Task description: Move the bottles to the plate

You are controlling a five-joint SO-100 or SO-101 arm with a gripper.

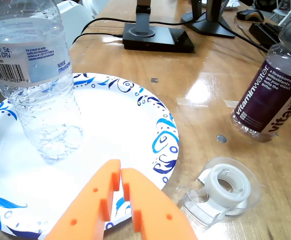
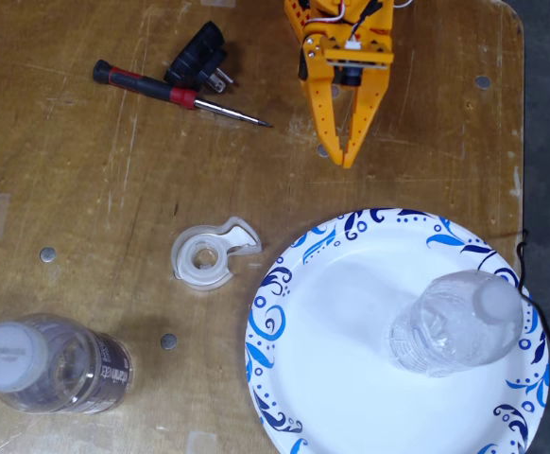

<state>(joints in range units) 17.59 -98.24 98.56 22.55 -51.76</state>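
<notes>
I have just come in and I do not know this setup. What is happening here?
The orange gripper holds nothing; its fingers are together near the plate's rim. The crinkled water bottle already stands on the plate. The vitaminwater bottle waits on the table, beyond the tape dispenser.

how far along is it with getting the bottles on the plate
About halfway. Done: the crinkled water bottle stands upright on the paper plate. In hand: nothing; the pincer is shut and empty, off the plate's rim. Left: the vitaminwater bottle stands on the table beyond the tape dispenser.
</notes>
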